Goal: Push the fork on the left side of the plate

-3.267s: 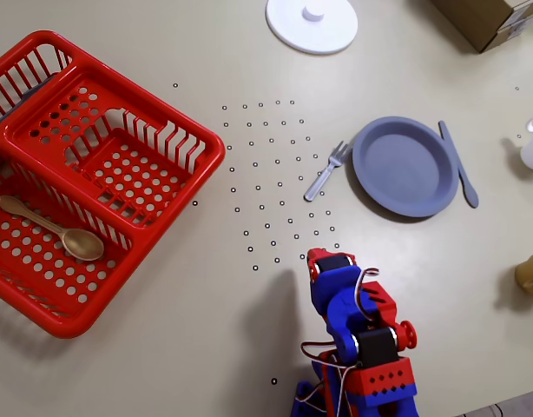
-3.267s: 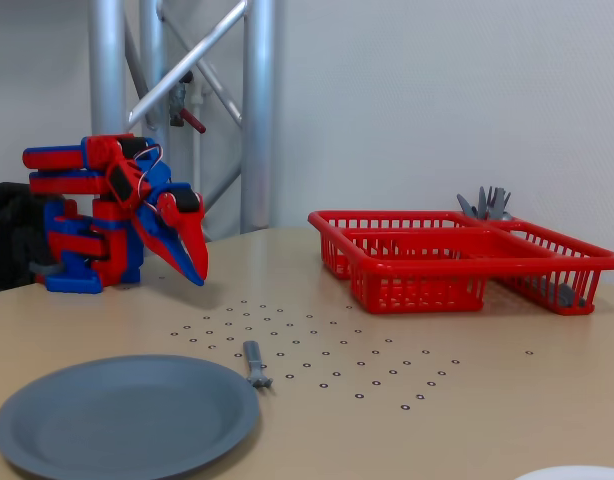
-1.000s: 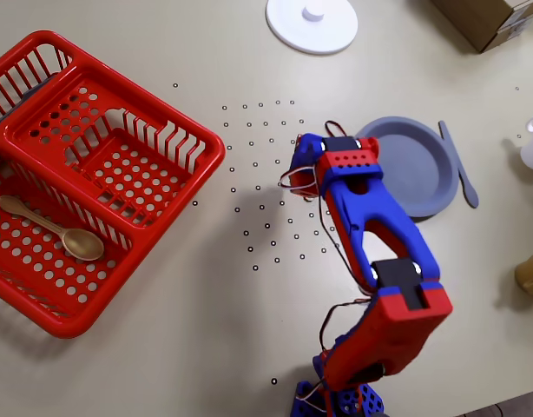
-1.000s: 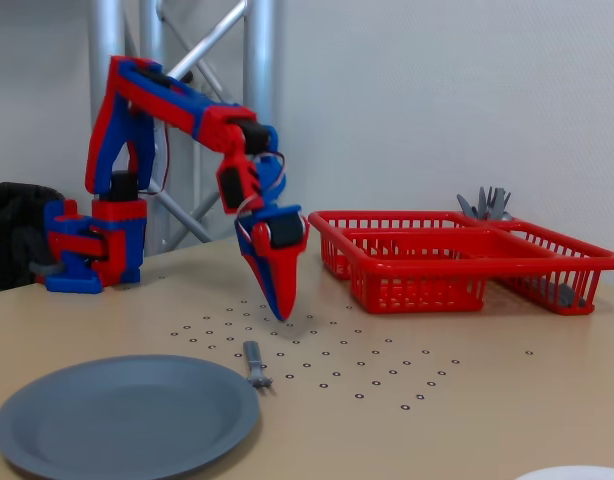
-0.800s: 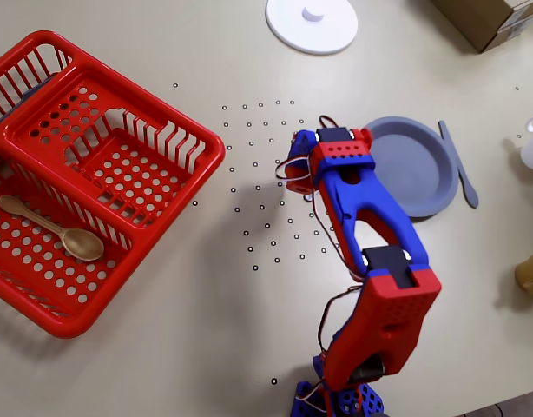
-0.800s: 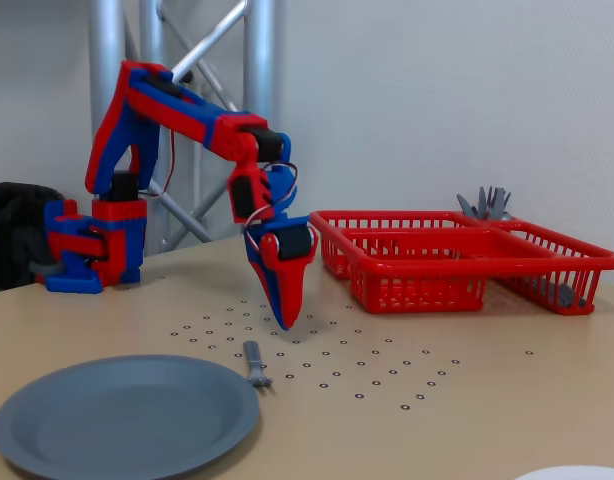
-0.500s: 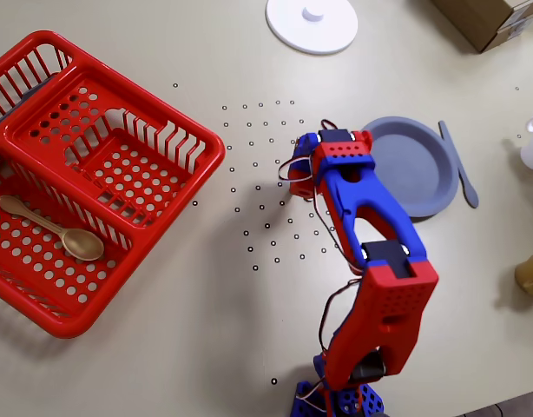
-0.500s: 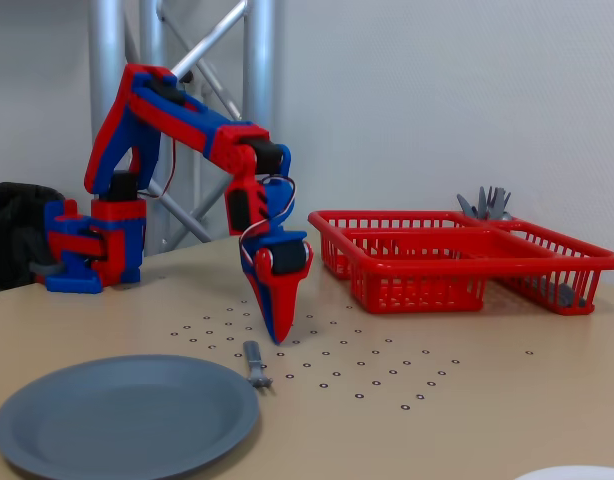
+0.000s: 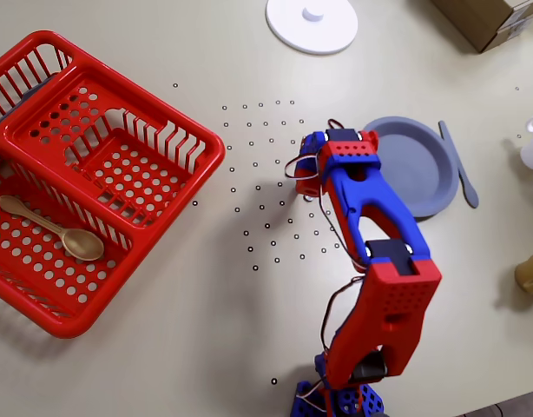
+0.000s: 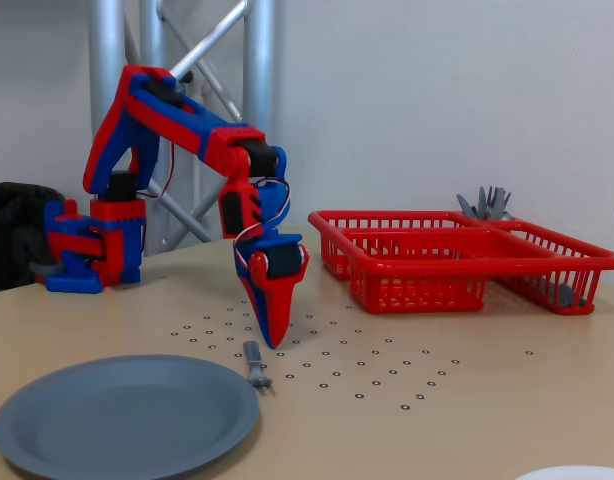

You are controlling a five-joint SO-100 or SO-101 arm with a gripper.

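Overhead view first: the arm [image 9: 371, 261] is reaching up from the bottom edge across the beige worktop [image 9: 162, 365], and its wrist is hanging right beside the left rim of the plate [image 9: 418, 165]. The gripper itself is sitting hidden under the wrist here, so I cannot tell from above how its jaws are standing. The fork is not showing either; the arm is covering that spot. A knife [image 9: 457, 165] is lying just off the plate's right rim, blade end pointing down the picture. Over on the left a red basket [image 9: 119, 174] is sitting with a tan spoon [image 9: 54, 228] resting in its lower compartment. A white disc [image 9: 312, 24] is lying at the top edge, well apart from the plate.

Now the fixed view, from low on the worktop: the gripper [image 10: 274, 340] is pointing straight down, its jaws pressed together into one narrow tip and holding nothing. That tip is hovering at or just above the surface; whether it is touching I cannot tell. The fork [image 10: 254, 363] is lying flat just beside the tip, toward the camera, and just off the plate's [image 10: 127, 415] right-hand rim as this view shows it. The basket [image 10: 457, 258] is standing behind on the right, with grey cutlery [image 10: 487, 203] poking up from its far side.
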